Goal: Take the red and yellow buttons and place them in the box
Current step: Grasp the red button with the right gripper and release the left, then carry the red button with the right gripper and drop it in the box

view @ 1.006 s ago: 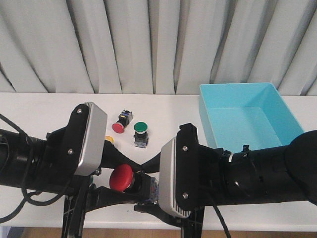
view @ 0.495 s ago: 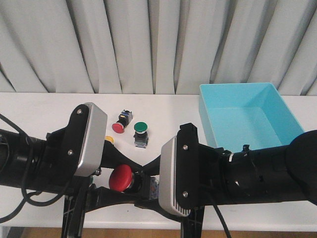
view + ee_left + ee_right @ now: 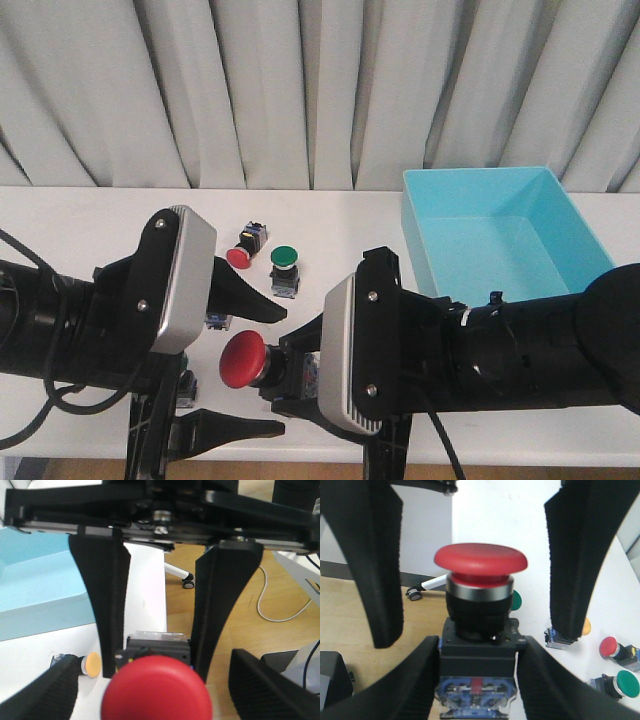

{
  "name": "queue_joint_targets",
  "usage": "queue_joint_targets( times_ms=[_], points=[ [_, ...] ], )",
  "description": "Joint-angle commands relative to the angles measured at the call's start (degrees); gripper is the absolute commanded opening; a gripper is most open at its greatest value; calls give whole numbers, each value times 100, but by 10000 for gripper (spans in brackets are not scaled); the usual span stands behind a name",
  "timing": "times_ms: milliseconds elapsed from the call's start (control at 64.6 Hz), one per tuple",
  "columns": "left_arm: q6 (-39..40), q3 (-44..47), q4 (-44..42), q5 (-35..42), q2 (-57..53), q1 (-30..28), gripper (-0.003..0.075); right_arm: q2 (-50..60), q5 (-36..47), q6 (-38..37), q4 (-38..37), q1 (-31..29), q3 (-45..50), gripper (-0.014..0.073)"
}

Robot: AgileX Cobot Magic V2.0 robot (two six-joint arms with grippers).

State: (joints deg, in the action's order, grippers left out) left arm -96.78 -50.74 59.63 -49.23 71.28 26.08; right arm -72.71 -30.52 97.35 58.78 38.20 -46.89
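White table (image 3: 80, 215) w/ blue box (image 3: 560, 190) far right, right gripper (image 3: 476, 677) clamped on red button (image 3: 243, 360), left gripper (image 3: 240, 365) spread wide around it

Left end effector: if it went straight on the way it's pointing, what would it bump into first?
Most likely the big red button, cap first. It sits in line between the fingers of the open left end effector, held by the right end effector. How near it is can't be judged well.
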Motion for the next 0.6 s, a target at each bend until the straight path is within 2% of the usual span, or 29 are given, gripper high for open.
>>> queue_joint_targets(
  times_ms=[0, 186, 325, 433, 588],
  points=[
    [41, -129, 301, 193, -118, 22, 606, 112, 170, -226, -82, -9, -180, 243],
    [303, -129, -171, 507, -118, 22, 596, 200, 237, -1207, -810, -185, -180, 245],
    [685, -129, -777, 727, -118, 22, 590, 434, 130, -2194, -1532, -575, -180, 245],
    [892, -129, -1109, 912, -118, 22, 590, 548, 129, -3501, -2170, -1128, -193, 245],
    [904, -129, -1178, 971, -118, 22, 590, 310, -93, -6235, -3494, -2394, -662, 245]
  ],
)
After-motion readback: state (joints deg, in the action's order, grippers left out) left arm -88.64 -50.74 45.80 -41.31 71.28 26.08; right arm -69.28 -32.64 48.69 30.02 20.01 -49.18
